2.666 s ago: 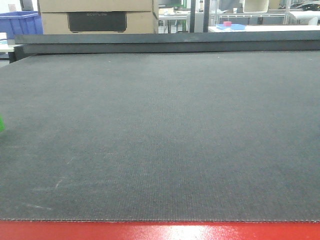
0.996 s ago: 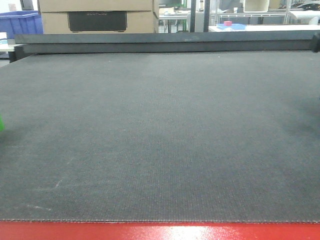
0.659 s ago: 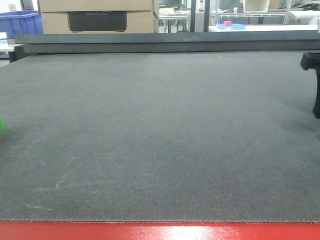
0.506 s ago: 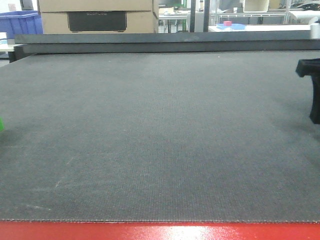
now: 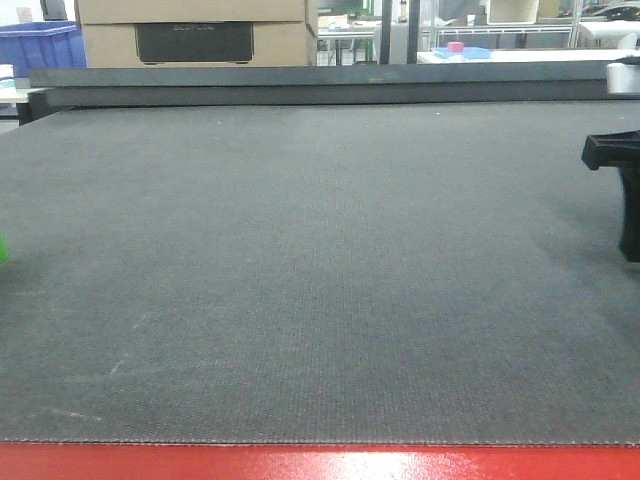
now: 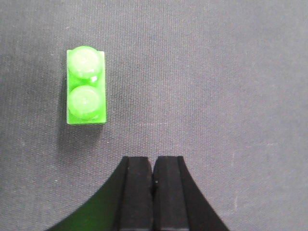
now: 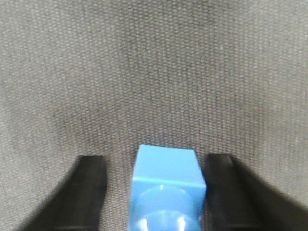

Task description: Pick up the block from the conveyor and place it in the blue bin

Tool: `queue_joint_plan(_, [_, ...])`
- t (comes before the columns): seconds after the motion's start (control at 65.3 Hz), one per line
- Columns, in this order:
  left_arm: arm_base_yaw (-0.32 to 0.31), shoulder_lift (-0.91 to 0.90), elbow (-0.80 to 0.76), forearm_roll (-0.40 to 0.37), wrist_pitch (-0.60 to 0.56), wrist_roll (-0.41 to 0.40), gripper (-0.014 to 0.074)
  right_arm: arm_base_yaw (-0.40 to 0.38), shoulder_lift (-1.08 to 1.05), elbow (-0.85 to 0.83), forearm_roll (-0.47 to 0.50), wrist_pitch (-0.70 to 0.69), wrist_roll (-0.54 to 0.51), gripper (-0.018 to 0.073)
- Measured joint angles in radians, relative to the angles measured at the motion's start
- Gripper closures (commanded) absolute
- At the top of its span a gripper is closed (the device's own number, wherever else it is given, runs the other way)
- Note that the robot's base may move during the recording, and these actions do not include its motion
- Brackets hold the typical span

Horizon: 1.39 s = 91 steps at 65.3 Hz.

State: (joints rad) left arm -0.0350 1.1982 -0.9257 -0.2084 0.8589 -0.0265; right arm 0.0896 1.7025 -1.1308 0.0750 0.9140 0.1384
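you'd barely started tbh: the green block (image 6: 85, 86) lay loose on the conveyor (image 6: 231, 72), up-left of your left gripper (image 6: 154, 192), jaws pressed together. your right gripper (image 7: 156, 166) was spread around a blue block (image 7: 166, 185), not pinching it. grab and drop-off were both left to do

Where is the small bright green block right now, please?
The green block lies on the dark grey woven belt, ahead and left of the shut left gripper in the left wrist view, at the front view's far left edge.

Faint lettering on cardboard box (image 5: 195, 42) dark panel, unreadable.
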Motion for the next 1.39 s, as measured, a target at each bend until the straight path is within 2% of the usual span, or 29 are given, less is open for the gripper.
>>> queue_joint_plan(0.092, [0.000,0.011,-0.016,0.019,0.013,-0.037,0.0707,0.000,0.000,0.000,-0.002,0.005,0.002,0.0732])
queue_joint_plan(0.276, [0.000,0.112,-0.129,0.092,0.104,-0.070,0.0707,0.000,-0.013,-0.002,-0.003,0.016,0.002,0.0715])
queue_joint_plan(0.444, [0.000,0.254,-0.245,0.135,0.121,-0.074,0.0689,0.000,-0.094,-0.002,-0.003,0.027,0.002,0.0715])
queue_joint_plan(0.521, [0.000,0.310,-0.286,0.163,0.125,-0.074,0.0617,0.000,-0.139,-0.002,-0.003,0.031,0.002,0.0715])
queue_joint_plan(0.628, [0.000,0.369,-0.318,0.208,0.134,-0.074,0.0456,0.000,-0.195,-0.002,-0.003,0.035,0.002,0.0715])
queue_joint_plan(0.72, [0.000,0.413,-0.321,0.217,0.141,-0.074,0.0339,0.000,-0.219,-0.002,-0.003,0.036,0.002,0.0715])
queue_joint_plan(0.781, [0.000,0.437,-0.321,0.219,0.141,-0.074,0.0288,0.000,-0.227,-0.002,-0.003,0.037,0.004,0.0715])
queue_joint_plan(0.858, [0.000,0.466,-0.319,0.221,0.130,-0.076,0.0267,0.000,-0.228,-0.002,-0.003,0.037,0.004,0.0715])
queue_joint_plan(1.072, [0.000,0.559,-0.309,0.221,0.062,-0.076,0.0269,0.000,-0.228,-0.002,-0.003,0.038,0.004,0.0715])
queue_joint_plan(1.164, [0.000,0.578,-0.309,0.221,0.054,-0.076,0.0306,0.000,-0.228,-0.002,-0.003,0.038,0.004,0.0715])
queue_joint_plan(1.272, [0.000,0.589,-0.309,0.223,0.054,-0.076,0.0434,0.000,-0.228,-0.002,-0.003,0.038,0.004,0.0715])
queue_joint_plan(1.394, [0.000,0.592,-0.309,0.224,0.059,-0.076,0.0664,0.000,-0.228,-0.002,-0.003,0.038,0.004,0.0715])
